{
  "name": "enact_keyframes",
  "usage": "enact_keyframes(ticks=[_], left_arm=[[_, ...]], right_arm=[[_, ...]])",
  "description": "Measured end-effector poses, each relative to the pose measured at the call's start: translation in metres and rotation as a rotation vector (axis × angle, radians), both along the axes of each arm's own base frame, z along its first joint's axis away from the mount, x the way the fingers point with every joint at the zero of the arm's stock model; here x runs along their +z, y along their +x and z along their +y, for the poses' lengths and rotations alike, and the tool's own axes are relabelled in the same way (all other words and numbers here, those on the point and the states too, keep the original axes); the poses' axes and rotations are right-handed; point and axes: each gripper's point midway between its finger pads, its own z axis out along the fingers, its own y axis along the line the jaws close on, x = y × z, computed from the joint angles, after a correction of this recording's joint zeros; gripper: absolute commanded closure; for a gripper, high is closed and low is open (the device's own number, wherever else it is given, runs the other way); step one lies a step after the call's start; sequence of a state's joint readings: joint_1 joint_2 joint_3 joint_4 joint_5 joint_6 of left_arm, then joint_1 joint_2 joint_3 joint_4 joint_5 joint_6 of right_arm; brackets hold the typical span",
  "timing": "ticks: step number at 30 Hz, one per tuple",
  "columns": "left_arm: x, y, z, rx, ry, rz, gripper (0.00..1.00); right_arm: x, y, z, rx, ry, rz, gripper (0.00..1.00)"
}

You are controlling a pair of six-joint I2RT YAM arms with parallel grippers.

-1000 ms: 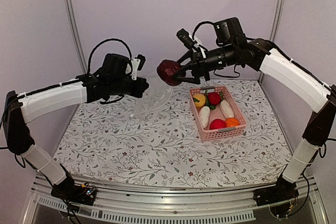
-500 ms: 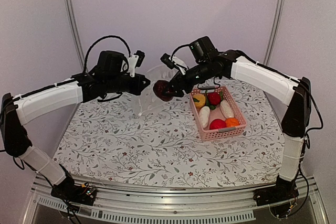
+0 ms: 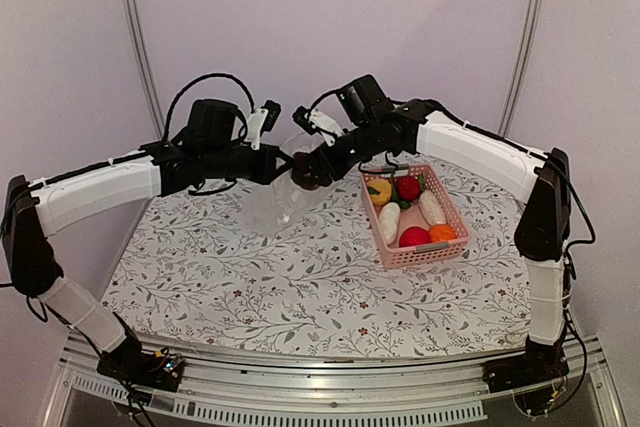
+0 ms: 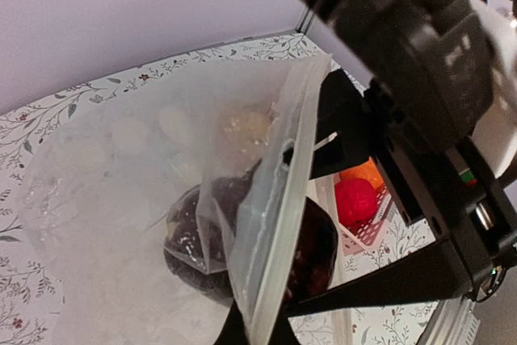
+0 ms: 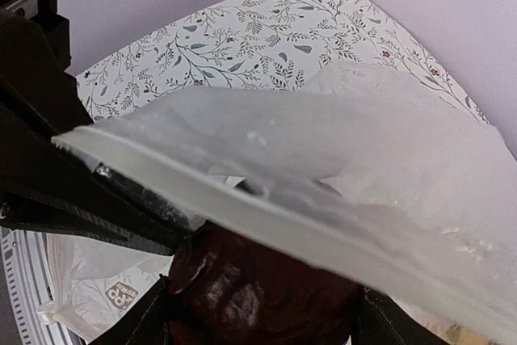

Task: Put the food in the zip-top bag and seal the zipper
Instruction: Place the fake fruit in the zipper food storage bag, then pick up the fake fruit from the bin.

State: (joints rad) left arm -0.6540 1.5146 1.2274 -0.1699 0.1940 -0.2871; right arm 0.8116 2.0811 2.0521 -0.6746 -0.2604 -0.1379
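Note:
The clear zip-top bag [image 3: 268, 202] hangs above the table's back middle. My left gripper [image 3: 284, 163] is shut on the zipper [image 4: 284, 191] at the mouth edge, with the strip running up from between its fingers [image 4: 255, 334]. My right gripper [image 3: 312, 173] is opening around a dark purple food piece [image 5: 258, 288] at the bag's mouth. Part of that piece [image 4: 321, 248] shows bare and part shows through the plastic [image 4: 105, 199]. In the right wrist view the zipper [image 5: 242, 199] crosses just above the piece. More food lies in the pink basket [image 3: 418, 259]: yellow [image 3: 380, 192], red [image 3: 408, 187], white [image 3: 432, 209] and orange [image 3: 443, 232] pieces.
The pink basket stands on the floral table right of centre, just right of both grippers. Metal posts [image 3: 135, 37] stand at the back corners against the wall. A printed part of the plastic [image 5: 97, 296] shows low in the right wrist view.
My right gripper has carried the dark purple piece down and to the left, up to the bag's mouth. My left gripper has shifted slightly right, still gripping the bag.

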Motion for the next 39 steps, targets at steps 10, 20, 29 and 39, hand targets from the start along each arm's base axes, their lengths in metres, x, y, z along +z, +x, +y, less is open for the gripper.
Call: enact_keyframes(ticks=[10, 20, 29, 39], left_arm=[[0.000, 0.002, 0.003, 0.017, -0.005, 0.007, 1.00], [-0.002, 0.009, 0.011, 0.051, 0.007, 0.006, 1.00], [-0.003, 0.011, 0.013, 0.062, 0.020, -0.001, 1.00], [-0.006, 0.013, 0.018, 0.080, 0.050, -0.012, 1.00]], right_arm=[[-0.006, -0.011, 0.003, 0.046, -0.006, 0.027, 0.01], [0.057, -0.049, -0.015, 0.171, 0.075, -0.058, 0.02], [0.083, -0.075, -0.058, 0.203, 0.051, -0.187, 0.03], [-0.010, -0.021, -0.158, 0.000, -0.103, -0.025, 0.08]])
